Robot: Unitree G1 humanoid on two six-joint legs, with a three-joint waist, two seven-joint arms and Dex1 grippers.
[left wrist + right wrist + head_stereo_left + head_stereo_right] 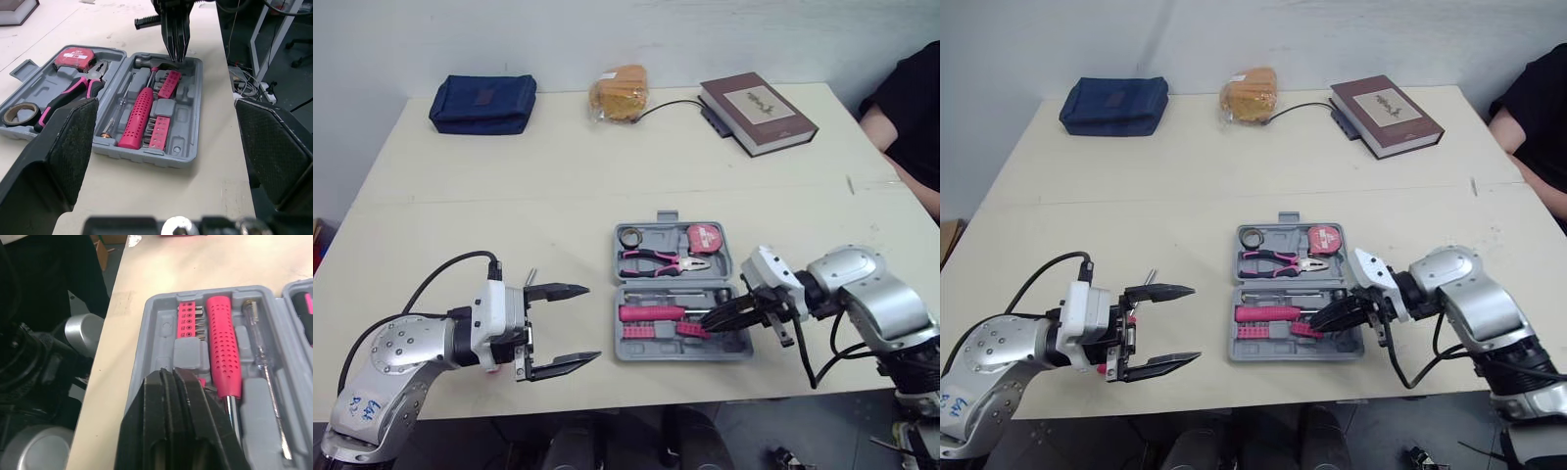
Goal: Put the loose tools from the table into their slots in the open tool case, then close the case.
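Observation:
The grey tool case (680, 354) lies open in the middle of the table. Its far half holds a black tape roll (629, 236), pink-handled pliers (656, 259) and a red tape measure (705, 237). The near half holds a pink-handled hammer (651, 313), a slim screwdriver (264, 377) and pink bit holders (168, 84). My right gripper (707, 319) is shut, its tips low over the right part of the near half, by a bit holder; I see nothing between its fingers. Left of the case, my left gripper (592, 323) is open and points at the case, a short gap away.
At the back of the table lie a blue pouch (482, 103), a bagged bread roll (620, 93) and a brown book (759, 111) with a black cable beside it. A person's arm (906, 117) shows at the right edge. The table's front edge runs just below the case.

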